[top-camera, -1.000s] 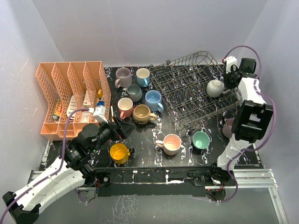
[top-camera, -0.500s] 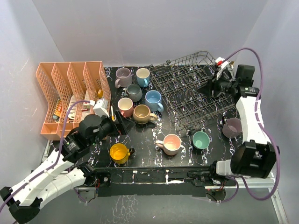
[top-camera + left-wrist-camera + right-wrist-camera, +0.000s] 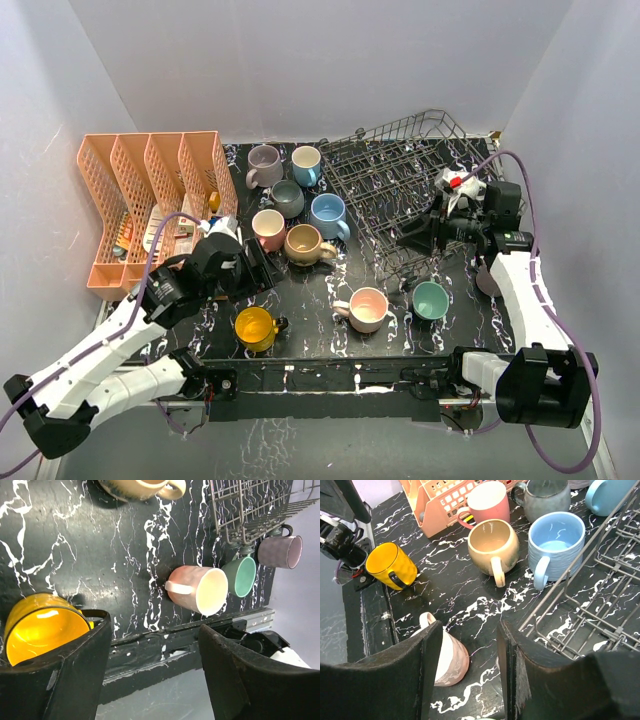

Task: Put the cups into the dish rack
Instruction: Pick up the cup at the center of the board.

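Observation:
The dish rack (image 3: 400, 180) stands at the back right. Cups stand left of it: mauve (image 3: 264, 160), white-blue (image 3: 306, 160), grey (image 3: 288, 197), blue (image 3: 328, 212), pink (image 3: 268, 227), tan (image 3: 303, 243). A yellow cup (image 3: 255, 327), a pink-white cup (image 3: 368, 308) and a green cup (image 3: 431, 299) are near the front. A mauve cup (image 3: 488, 275) is partly hidden by my right arm. My left gripper (image 3: 258, 272) is open and empty above the yellow cup (image 3: 45, 630). My right gripper (image 3: 415, 238) is open and empty at the rack's front edge, above the pink-white cup (image 3: 452, 660).
An orange plastic organiser (image 3: 150, 205) stands at the left, close to my left arm. The rack's wire edge (image 3: 600, 600) lies just left of my right gripper. The black marble mat (image 3: 310, 285) has bare room between the tan and pink-white cups.
My right arm swung from the rack's far right side down and left to its front edge. The pale cup seen there a second ago no longer shows. My left arm kept about the same height.

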{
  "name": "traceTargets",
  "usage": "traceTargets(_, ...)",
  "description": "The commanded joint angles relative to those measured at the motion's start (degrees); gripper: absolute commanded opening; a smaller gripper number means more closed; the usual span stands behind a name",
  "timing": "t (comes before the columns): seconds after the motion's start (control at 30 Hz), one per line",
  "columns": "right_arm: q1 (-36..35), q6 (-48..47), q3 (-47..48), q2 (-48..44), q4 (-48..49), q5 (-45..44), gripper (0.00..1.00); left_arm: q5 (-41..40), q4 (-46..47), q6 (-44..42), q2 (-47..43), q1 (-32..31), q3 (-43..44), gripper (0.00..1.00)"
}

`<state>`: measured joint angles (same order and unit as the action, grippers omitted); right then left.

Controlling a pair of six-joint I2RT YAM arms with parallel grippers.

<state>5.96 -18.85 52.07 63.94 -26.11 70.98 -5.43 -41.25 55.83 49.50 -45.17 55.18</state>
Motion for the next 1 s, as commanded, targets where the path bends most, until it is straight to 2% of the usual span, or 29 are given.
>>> traceTargets(0.0,-0.2,-1.3,-1.8,-1.8,4.4,2.2,0.5,-3.9,-1.5,11.5,-2.3,-3.8,-1.9,0.64)
traceTargets(0.1,-0.2,-0.9,-3.8,-1.9,6.1,2.8,0.5,-8.3,-3.6,18.3,0.1,-7.1,-1.7,0.62)
traceTargets(0.3,-0.1,-0.5,-6.4,-4.3,8.1,2.4,0.5,-22.1,-16.6,38.2,9.4,-17.7,1.3,0.69)
traceTargets(0.47,0.0,-1.2,-7.8,-6.2,8.1,1.5,0.51,-22.8,-32.3,55.5,21.0,-18.9,7.3,0.78)
traceTargets(0.6,0.1,-1.6,-7.9,-7.2,7.5,1.1,0.51,-24.8,-30.3,58.7,22.7,-18.9,6.4,0.81)
traceTargets(0.7,0.2,-1.7,-8.0,-7.7,7.4,0.8,0.51,-26.4,-27.5,60.6,21.9,-18.7,4.6,0.76)
traceTargets(0.83,0.4,-1.7,-8.3,-8.3,7.5,0.6,0.51,-26.9,-31.2,63.0,24.2,-18.3,5.1,0.7)
traceTargets(0.97,0.6,-1.7,-8.4,-8.4,7.5,0.4,0.51,-26.3,-30.7,62.7,25.9,-17.3,5.0,0.65)
